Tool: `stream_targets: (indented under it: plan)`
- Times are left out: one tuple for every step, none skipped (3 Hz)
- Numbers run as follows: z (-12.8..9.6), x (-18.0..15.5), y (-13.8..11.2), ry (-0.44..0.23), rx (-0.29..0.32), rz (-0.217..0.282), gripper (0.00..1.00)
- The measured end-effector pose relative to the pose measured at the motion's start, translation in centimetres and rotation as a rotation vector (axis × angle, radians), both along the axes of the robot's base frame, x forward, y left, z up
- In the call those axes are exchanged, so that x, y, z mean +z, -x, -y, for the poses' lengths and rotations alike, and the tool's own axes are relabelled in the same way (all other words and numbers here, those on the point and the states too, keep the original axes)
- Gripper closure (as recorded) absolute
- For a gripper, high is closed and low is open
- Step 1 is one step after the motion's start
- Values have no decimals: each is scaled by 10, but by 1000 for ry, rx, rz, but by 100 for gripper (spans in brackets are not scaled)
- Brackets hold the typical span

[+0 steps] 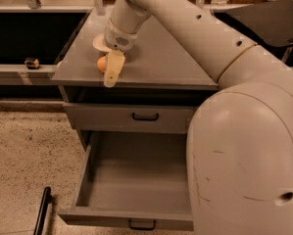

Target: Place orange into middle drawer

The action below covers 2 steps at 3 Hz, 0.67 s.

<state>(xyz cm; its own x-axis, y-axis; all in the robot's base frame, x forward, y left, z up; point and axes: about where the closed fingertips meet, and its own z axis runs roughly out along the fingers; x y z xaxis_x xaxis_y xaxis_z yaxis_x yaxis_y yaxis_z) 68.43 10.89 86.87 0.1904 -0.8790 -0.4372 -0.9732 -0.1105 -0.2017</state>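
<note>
Camera view: your gripper (109, 73) is right at the orange (101, 63) on the cabinet top (165, 65). You cannot tell if it holds it. Get a firm hold, then lift and carry it to the open middle drawer (136, 177).

Lab: grey drawer cabinet (160, 58), speckled floor (23, 146), jaws over its top.

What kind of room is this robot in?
Probably an office or workshop. There is a grey cabinet with its middle drawer open and a speckled hard floor. The gripper is right by the orange on the cabinet top, near a cream bowl.
</note>
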Motion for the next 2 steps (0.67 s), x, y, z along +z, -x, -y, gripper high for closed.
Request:
stream_targets:
  plan:
    - [-11,-13,-1,-31,0,-7,21]
    - [-13,-24,-3,-44,-15,-13,21]
